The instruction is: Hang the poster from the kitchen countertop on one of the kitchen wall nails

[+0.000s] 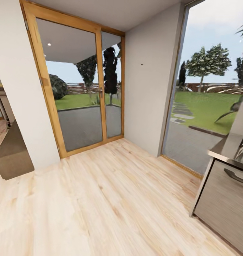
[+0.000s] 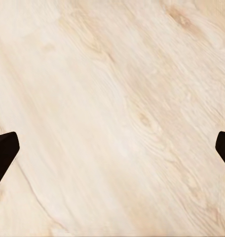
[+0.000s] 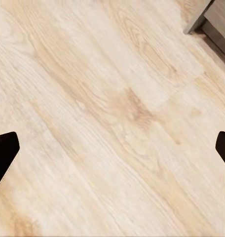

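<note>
Nothing is held yet: both the left gripper (image 2: pixel 112 148) and right gripper (image 3: pixel 112 148) are spread wide over pale wooden floor (image 1: pixel 111 199), the poster unseen, one tiny dark wall nail (image 1: pixel 141 64) spotted on the grey wall (image 1: pixel 150 89).

– What is seen underfoot?
– A floor (image 1: pixel 111 199) of pale wood planks is shown, grain and knots plainly marked, with a soft satin sheen.
– And the door (image 1: pixel 82 81)?
– Clear, reflective glass is held in a warm, smooth wooden frame.
– The wall (image 1: pixel 150 78)?
– A plain matt grey-white finish is seen.
– The cabinet (image 1: pixel 224 202)?
– A brushed grey front is shown under a glossy, reflective top, with a dark metal-looking handle (image 1: pixel 237 176).
</note>
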